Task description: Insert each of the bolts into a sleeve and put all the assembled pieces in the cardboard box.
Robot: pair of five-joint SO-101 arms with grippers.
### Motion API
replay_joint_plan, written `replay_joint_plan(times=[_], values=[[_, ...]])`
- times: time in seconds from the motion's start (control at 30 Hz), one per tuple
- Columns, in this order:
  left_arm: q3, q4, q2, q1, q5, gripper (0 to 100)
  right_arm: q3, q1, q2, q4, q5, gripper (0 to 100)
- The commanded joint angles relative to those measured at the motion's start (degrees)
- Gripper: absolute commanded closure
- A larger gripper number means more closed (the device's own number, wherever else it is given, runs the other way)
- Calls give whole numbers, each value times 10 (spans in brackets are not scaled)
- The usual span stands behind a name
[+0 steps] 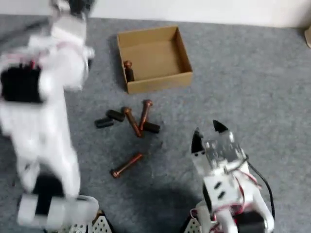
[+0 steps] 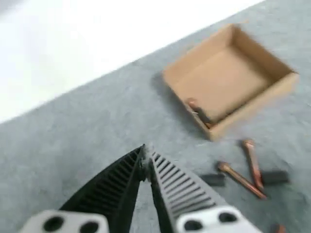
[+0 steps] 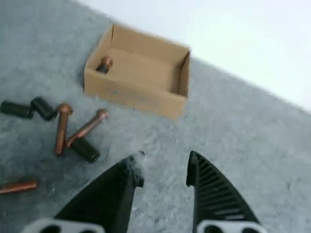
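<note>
Grey felt-like carpet (image 1: pixel 252 87) covers the table, with a white wall strip behind it. Left arm (image 1: pixel 48 97), white plastic with black motor blocks, stands high on the left and is blurred in the high view. Left gripper (image 2: pixel 147 158): black ribbed fingers, tips together, nothing between them, over bare carpet well apart from the box. Right gripper (image 3: pixel 164 167) is at near right, claw apart and empty, box ahead of it.

Cardboard box (image 1: pixel 155 83): shallow, square, plain brown, open top. Assembled piece (image 1: pixel 128 71) stands in its front-left corner, copper head over black sleeve; the right wrist view shows it against the wall.

On the carpet in front of the box:
- Copper bolts (image 1: pixel 132 121): two lie in a V.
- Third bolt (image 1: pixel 127 165): lies apart, nearer the arms.
- Black sleeves (image 1: pixel 115 115): short cylinders, two side by side left of the V.
- Lone sleeve (image 1: pixel 151 127): just beside the V's right side.
</note>
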Motion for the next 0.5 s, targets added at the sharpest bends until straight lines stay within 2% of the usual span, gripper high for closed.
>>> replay_joint_plan(times=[0.0, 0.13, 0.23, 0.3, 0.4, 0.47], values=[[205, 1, -194, 36, 22, 976, -17, -44, 75, -36, 3, 864], [444, -43, -326, 35, 29, 976, -30, -189, 114, -37, 3, 864], [597, -117, -388, 33, 26, 976, -29, -299, 147, -75, 3, 864], [652, -165, -418, 10, 19, 976, -6, -322, 187, -108, 3, 864], [730, -232, -441, -24, -21, 976, 30, -325, 262, -161, 3, 864], [787, -275, -449, -34, -24, 976, 36, -326, 310, -188, 5, 864]])
